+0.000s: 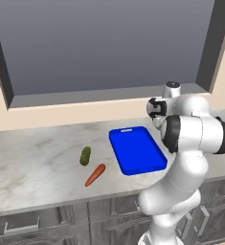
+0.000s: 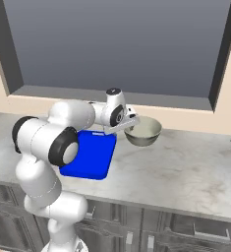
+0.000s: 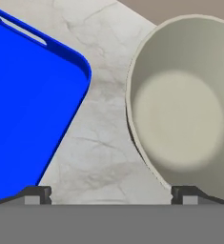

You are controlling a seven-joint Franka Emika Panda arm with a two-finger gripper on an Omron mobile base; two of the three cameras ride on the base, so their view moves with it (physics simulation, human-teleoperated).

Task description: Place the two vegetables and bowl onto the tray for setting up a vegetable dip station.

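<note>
White robot arm's claw (image 3: 111, 193), jaws spread wide and empty, hovers between the flat bright blue tray (image 3: 23, 105) at nine o'clock and the round grey-green bowl (image 3: 180, 100) at three o'clock; best to straddle the bowl's near rim squarely before closing

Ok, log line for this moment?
gripper: open, above counter between tray and bowl | tray: empty | carrot, cucumber: on counter

The blue tray (image 1: 137, 150) lies flat at the centre of the left base view, its handle slot at the upper end. Left of it lie the dark green cucumber (image 1: 85, 155) and, just below, the orange carrot (image 1: 95, 174), apparently apart. The grey-green bowl (image 2: 143, 131) stands upright right of the tray in the right base view.
</note>
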